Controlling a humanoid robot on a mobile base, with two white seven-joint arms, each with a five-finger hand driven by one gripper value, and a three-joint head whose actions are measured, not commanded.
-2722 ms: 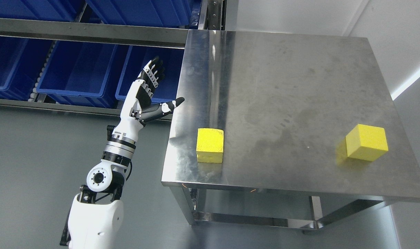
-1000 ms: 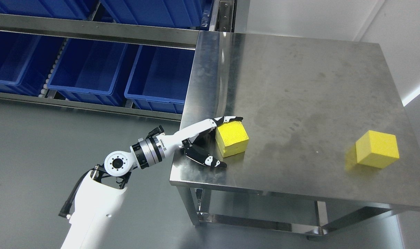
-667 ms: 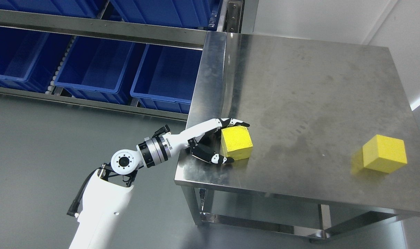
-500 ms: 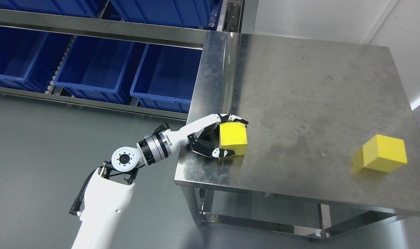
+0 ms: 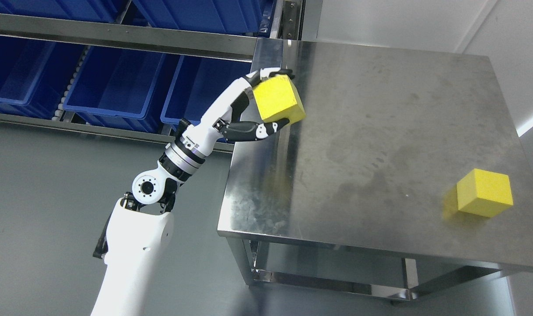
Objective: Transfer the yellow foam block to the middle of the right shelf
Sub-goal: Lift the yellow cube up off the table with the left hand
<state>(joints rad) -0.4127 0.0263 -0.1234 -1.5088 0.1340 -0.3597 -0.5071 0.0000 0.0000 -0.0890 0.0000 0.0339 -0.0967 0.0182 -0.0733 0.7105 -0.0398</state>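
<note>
My left hand (image 5: 266, 107) clasps the yellow foam block (image 5: 278, 98), thumb below and fingers above, over the desk's (image 5: 380, 131) left edge; I should hold it level toward the shelf (image 5: 117, 39).

The yellow foam block (image 5: 277, 99), a tilted cube, is held in the air over the steel table's (image 5: 380, 131) left edge.

Steel table (image 5: 380, 131), second yellow cube (image 5: 484, 193) at its right edge, blue bins (image 5: 112, 83) on rack
</note>
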